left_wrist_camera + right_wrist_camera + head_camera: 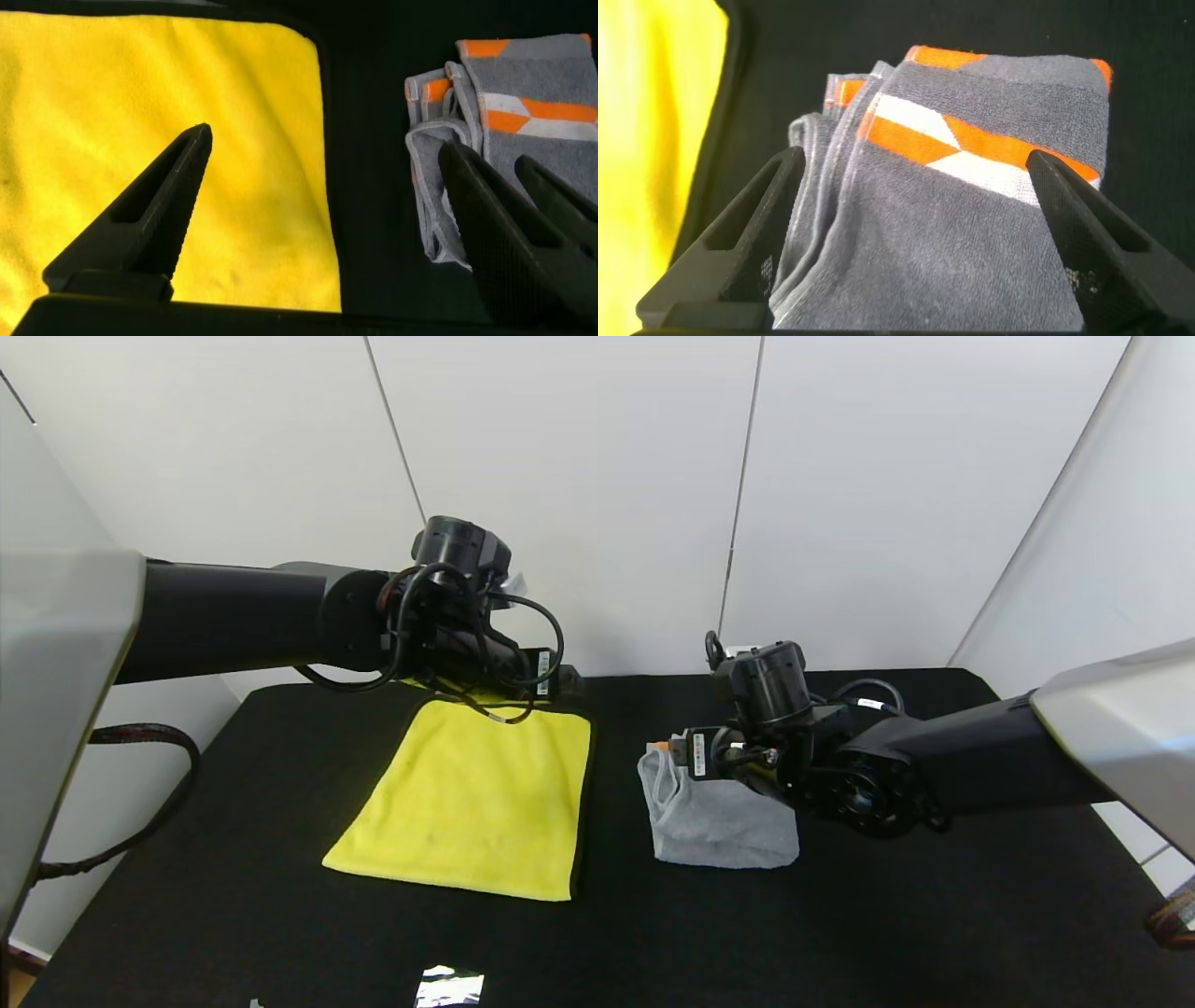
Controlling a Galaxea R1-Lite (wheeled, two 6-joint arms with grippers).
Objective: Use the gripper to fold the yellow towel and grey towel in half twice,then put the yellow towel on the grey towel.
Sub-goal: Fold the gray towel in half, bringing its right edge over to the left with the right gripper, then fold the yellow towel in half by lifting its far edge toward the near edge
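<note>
table cover: black cloth, spread over the whole work surface
backdrop: white wall panels with thin vertical seams, behind the table
shiny scrap: small silvery reflective piece on the near table edge

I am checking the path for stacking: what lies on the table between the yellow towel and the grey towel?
Nothing: only a bare strip of the black table separates the yellow towel from the grey towel. The head view and left wrist view both show it.

A black table carries the yellow towel flat beside the folded grey towel.
</note>
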